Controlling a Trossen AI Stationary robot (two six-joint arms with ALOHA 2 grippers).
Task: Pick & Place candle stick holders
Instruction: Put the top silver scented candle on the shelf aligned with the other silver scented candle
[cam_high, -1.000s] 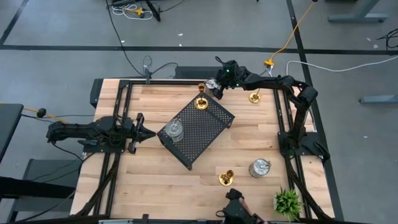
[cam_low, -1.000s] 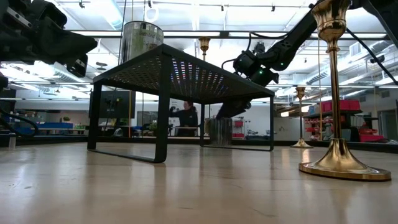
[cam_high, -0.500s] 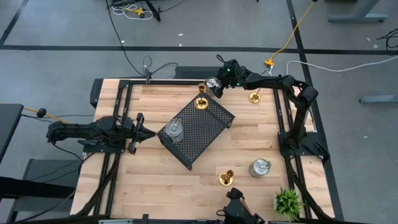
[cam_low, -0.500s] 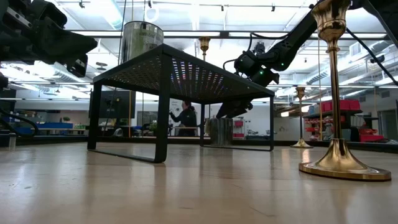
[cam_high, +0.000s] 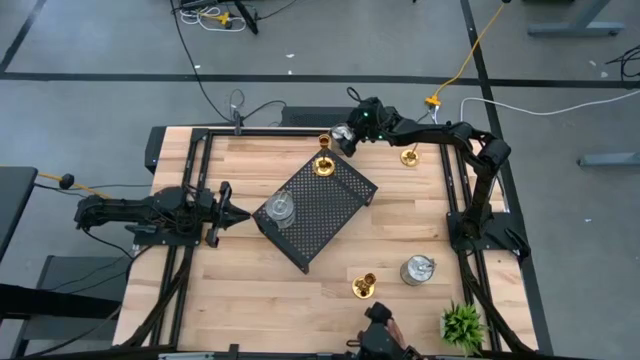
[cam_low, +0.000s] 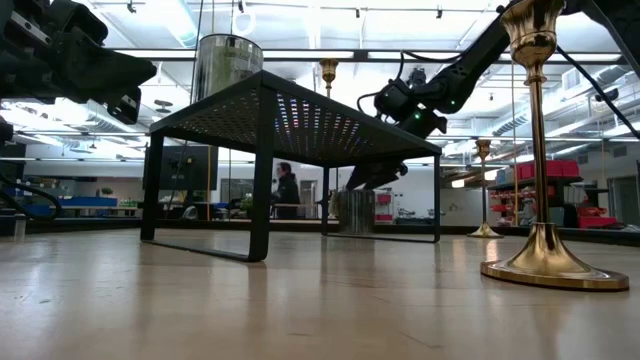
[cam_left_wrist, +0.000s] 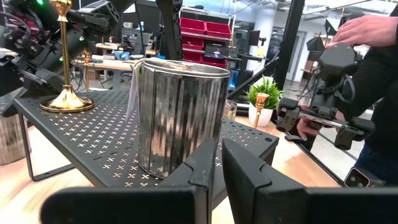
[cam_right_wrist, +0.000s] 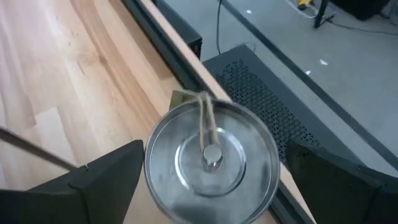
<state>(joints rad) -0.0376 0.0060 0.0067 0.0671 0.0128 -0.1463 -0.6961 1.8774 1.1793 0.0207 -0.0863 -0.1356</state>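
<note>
A black perforated tray (cam_high: 318, 212) stands in the middle of the table. On it stand a gold holder (cam_high: 324, 165) and a silver holder (cam_high: 279, 210), also in the left wrist view (cam_left_wrist: 180, 118). My left gripper (cam_high: 235, 213) is shut and empty, just left of the tray. My right gripper (cam_high: 346, 136) is open at the table's far edge, fingers on either side of another silver holder (cam_right_wrist: 211, 158), which stands on the table (cam_low: 352, 210). More holders stand on the table: gold (cam_high: 410, 155), gold (cam_high: 364, 286) and silver (cam_high: 417, 270). My right gripper comes at the silver holder from above, one finger (cam_right_wrist: 106, 180) on each side of its round rim (cam_right_wrist: 149, 168). I cannot tell whether the fingers touch it. The holder stands upright on the table.
A small green plant (cam_high: 462, 325) stands at the near right corner. A person's hands (cam_left_wrist: 367, 28) hold a dark device beyond the table's near edge. Black frame rails (cam_high: 205, 150) run along the table's sides. Bare wood (cam_high: 250, 290) lies at the near left.
My right gripper has shifted only slightly at the silver holder, which has stayed where it was. A person in the room behind has walked toward the left.
</note>
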